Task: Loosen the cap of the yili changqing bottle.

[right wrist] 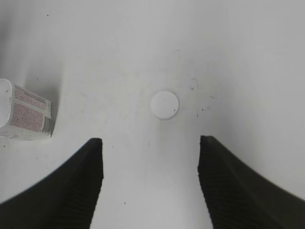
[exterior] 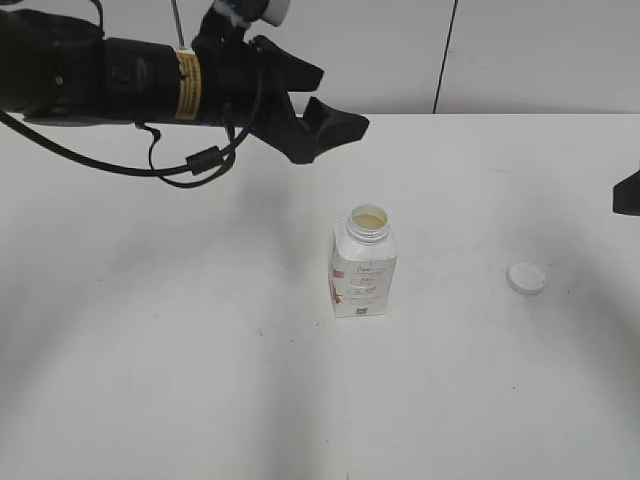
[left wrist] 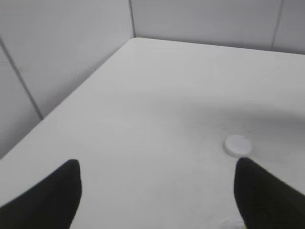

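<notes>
— How many things are on the table (exterior: 150,380) right now?

— Two. One yili changqing bottle (exterior: 364,268), standing upright with its neck open and pale liquid showing inside, and one cap (exterior: 526,278), lying flat on the white surface, well apart from the bottle.

— So the cap is off?

— Off, and resting top-side up, as far as the right wrist view shows: a plain white disc (right wrist: 165,105).

— Where are the arms?

— Two arms, two grippers. The left gripper (exterior: 322,128) hangs in the air above and to the left of the bottle, its black fingers spread wide and holding nothing. From its own camera the cap (left wrist: 237,145) lies ahead of it, just past the right finger (left wrist: 262,200); the bottle barely shows there, if at all.

— And the right one?

— In the exterior view only a dark sliver of it shows at the right edge. Its wrist camera tells more: the right gripper (right wrist: 150,183) is open and empty, its two ribbed fingers (right wrist: 71,186) well apart, with the cap lying ahead of it, roughly centred between them. The bottle (right wrist: 24,112) sits off to that gripper's left, at the frame's edge, only partly in view.

— Is anything touching the bottle?

— Nothing. Both grippers are clear of it and of the cap.
</notes>
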You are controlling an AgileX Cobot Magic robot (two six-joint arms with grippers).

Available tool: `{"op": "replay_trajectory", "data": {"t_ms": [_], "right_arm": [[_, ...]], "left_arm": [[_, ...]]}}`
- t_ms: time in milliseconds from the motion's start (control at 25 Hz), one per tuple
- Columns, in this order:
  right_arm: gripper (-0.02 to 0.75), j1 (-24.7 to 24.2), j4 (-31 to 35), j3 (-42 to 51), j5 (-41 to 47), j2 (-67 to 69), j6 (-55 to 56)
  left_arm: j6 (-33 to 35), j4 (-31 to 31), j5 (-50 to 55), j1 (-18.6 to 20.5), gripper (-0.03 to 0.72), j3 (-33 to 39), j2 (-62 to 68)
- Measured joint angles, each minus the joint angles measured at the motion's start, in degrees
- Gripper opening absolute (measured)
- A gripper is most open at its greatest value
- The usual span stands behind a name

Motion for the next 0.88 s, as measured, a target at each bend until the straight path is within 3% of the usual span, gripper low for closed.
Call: {"op": "replay_trajectory", "data": {"t_ms": [120,240,400,480,720,880], "right_arm": [[0.498,0.00,-0.70,0.00,0.82,-0.27,0.00],[0.498,0.00,-2.87,0.00,2.37,-0.27,0.00],[0.498,0.00,-4.44,0.00,6.75,-0.27,0.00],[0.498,0.00,-4.75,-0.12,9.48,-0.27,0.00],[0.498,0.00,-4.92,-1.47,15.00,-0.43,0.00],[0.498,0.00,-4.92,-1.84,19.01,-0.48,-0.08]], "left_arm": [[-0.65,0.02,10.01,0.00,0.594,0.00,-2.60],[-0.76,-1.29,26.96,0.00,0.594,0.00,-4.45],[-0.71,-9.47,51.11,0.11,0.592,0.00,-4.76],[2.85,-19.03,59.56,0.17,0.592,0.00,-5.16],[25.98,-52.98,73.14,0.25,0.590,-4.27,-6.13],[31.09,-64.48,86.24,2.56,0.589,-10.41,-6.13]]}}
